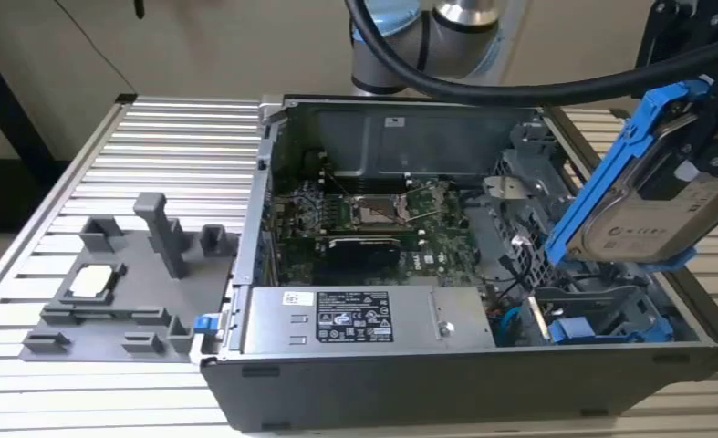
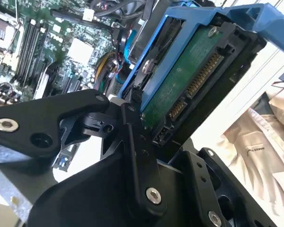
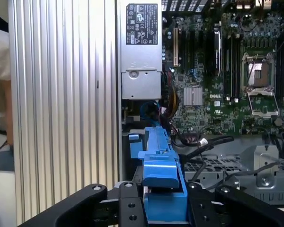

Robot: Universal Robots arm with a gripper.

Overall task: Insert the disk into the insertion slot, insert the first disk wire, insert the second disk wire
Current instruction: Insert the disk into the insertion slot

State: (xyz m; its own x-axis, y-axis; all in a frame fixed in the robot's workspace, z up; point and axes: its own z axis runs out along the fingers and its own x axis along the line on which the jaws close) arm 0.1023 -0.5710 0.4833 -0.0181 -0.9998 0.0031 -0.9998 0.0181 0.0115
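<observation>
The disk [image 1: 650, 224], a silver-beige drive in a bright blue carrier frame, hangs tilted above the open computer case's corner at the exterior view's right. My gripper [image 1: 690, 169] is shut on it from above. In the second wrist view the disk [image 2: 189, 80] shows its green circuit board and connector pins, with a black finger [image 2: 132, 125] pressed against its frame. In the first wrist view the blue carrier [image 3: 161, 165] sits between the gripper's black fingers [image 3: 130, 203]. Below the disk lies the insertion slot [image 1: 592, 297], a grey bay in the drive cage.
A blue plastic part sits low in the cage. The silver power-supply box [image 1: 347, 319] lines the case's near side, with the motherboard [image 1: 371, 224] behind it. A grey fixture plate [image 1: 128, 283] lies on the ribbed table [image 1: 164, 146]. A thick black cable [image 1: 517, 87] arcs overhead.
</observation>
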